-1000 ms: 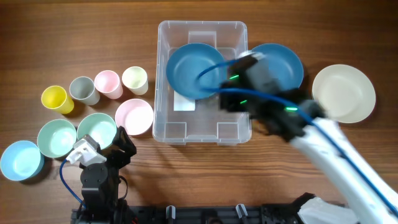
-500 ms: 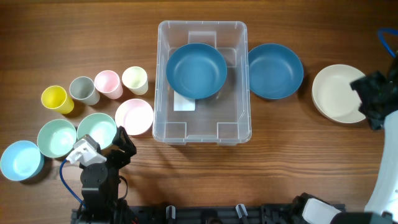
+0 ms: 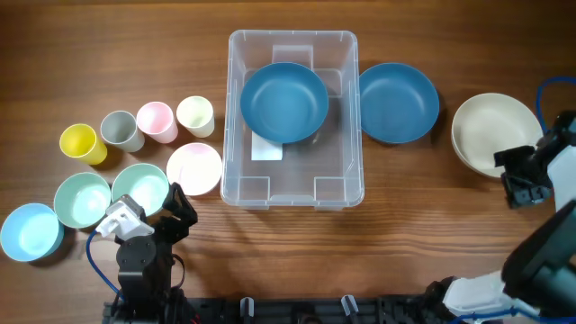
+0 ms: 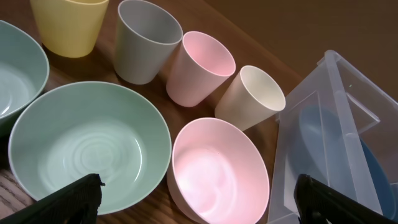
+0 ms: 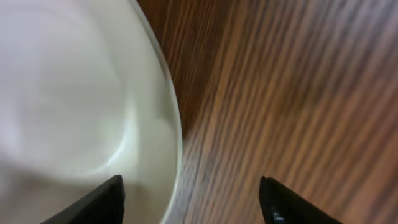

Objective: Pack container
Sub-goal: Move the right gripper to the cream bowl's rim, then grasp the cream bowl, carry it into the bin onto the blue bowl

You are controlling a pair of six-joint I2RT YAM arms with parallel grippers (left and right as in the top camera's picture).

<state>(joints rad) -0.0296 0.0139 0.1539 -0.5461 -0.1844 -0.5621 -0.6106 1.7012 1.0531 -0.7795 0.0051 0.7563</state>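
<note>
Middle of the frame, slightly high: the large clear rectangular plastic container (image 3: 292, 184) sits square on the wooden tabletop (image 3: 432, 243). One dark blue round bowl (image 3: 284, 102) is already in its upper half. That leaves bare floor below it, room for more, I'd say.

A second dark blue bowl (image 3: 399, 102) waits just beside the container's right wall.

Now look far right. The right claw (image 3: 525, 175) is at the lower edge of the cream round bowl (image 3: 490, 135), and its wrist view shows the jaws spread wide. One finger is over the bowl's inside and the other over bare wood. That straddle looks set for a pinch on the rim!

Lower left, the left claw (image 4: 199, 199) is parked, also gaping and holding nothing. It faces the pale pink bowl (image 4: 214, 171) and the mint green bowl (image 4: 87, 146).
</note>
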